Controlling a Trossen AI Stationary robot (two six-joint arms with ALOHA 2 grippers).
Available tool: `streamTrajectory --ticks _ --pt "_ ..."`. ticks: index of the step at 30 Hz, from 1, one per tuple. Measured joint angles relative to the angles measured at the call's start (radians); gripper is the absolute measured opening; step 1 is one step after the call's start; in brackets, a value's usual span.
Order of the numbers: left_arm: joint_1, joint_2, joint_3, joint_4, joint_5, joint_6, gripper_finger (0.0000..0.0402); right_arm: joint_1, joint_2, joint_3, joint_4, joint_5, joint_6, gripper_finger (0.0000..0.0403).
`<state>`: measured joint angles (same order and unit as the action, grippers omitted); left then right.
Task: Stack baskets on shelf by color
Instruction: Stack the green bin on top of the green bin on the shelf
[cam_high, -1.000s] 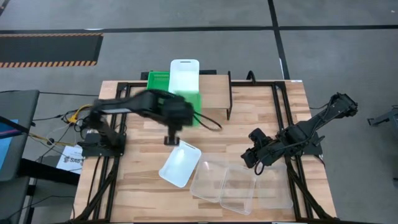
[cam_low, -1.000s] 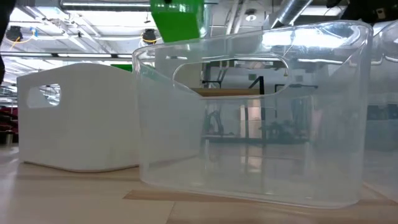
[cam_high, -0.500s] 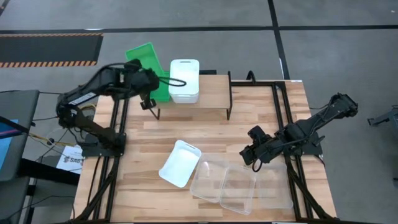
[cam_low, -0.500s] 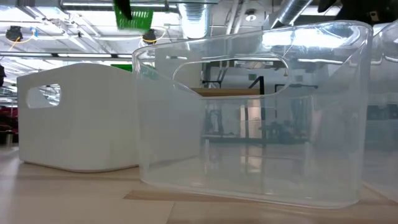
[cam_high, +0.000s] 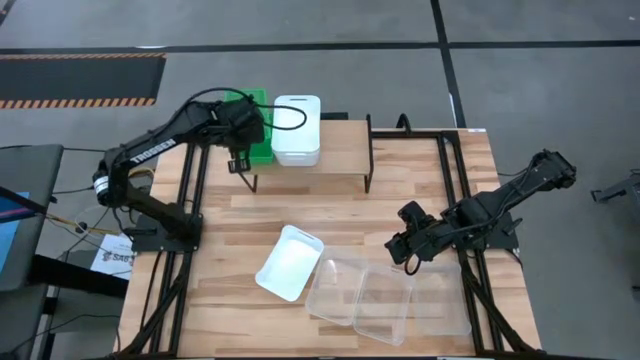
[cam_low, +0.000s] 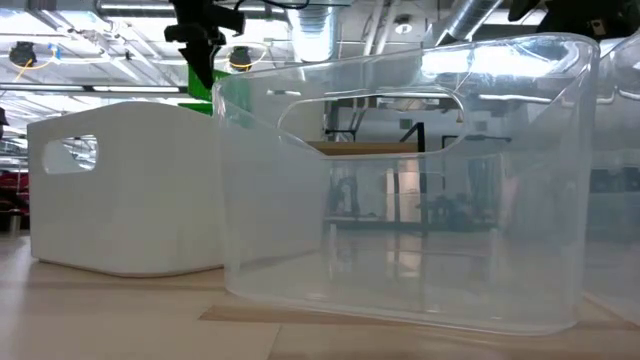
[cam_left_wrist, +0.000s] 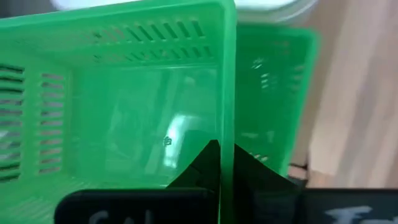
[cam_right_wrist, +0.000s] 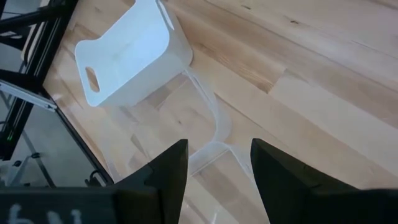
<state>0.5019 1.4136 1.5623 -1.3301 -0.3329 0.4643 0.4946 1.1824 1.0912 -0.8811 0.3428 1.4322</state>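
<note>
My left gripper (cam_high: 243, 128) is at the shelf's (cam_high: 340, 150) left end, shut on a green basket (cam_high: 248, 112). A second green basket (cam_left_wrist: 277, 93) shows just beyond and below the held one. White baskets (cam_high: 297, 130) stand stacked on the shelf beside them. One white basket (cam_high: 290, 262) rests on the table on its base, and the clear baskets (cam_high: 365, 292) sit to its right. My right gripper (cam_high: 408, 250) hovers open beside the clear baskets, near the table's right side. My left gripper pinches the green basket's side wall at its rim (cam_left_wrist: 227, 124), one finger (cam_left_wrist: 202, 163) inside the tub and one (cam_left_wrist: 252, 167) outside. The fingers come from above, pointing down. The basket hangs below them over the other green basket; whether the two touch, I cannot tell.
The shelf's right half is bare wood between its black legs (cam_high: 369, 160). A clear basket (cam_low: 400, 180) stands right in front of the low camera, with the white one (cam_low: 120, 190) beside it. Black frame rails (cam_high: 455, 180) run along both table sides.
My left gripper has carried the green basket from over the table's middle toward the far left, swung past the shelf's left end with the basket tilted, then come back and down over the shelf's left end, where the basket now sits more level. My right arm has kept still.
</note>
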Motion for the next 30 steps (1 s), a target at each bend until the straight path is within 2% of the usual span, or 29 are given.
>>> streamTrajectory --ticks 13,30 --pt "0.011 0.000 0.000 -0.013 0.198 0.054 0.0000 0.000 0.000 0.000 0.000 0.000 0.007 0.0201" --pt "0.063 0.000 0.001 -0.056 0.222 0.092 0.0000 0.000 0.000 0.000 0.003 0.000 0.010 0.0201"
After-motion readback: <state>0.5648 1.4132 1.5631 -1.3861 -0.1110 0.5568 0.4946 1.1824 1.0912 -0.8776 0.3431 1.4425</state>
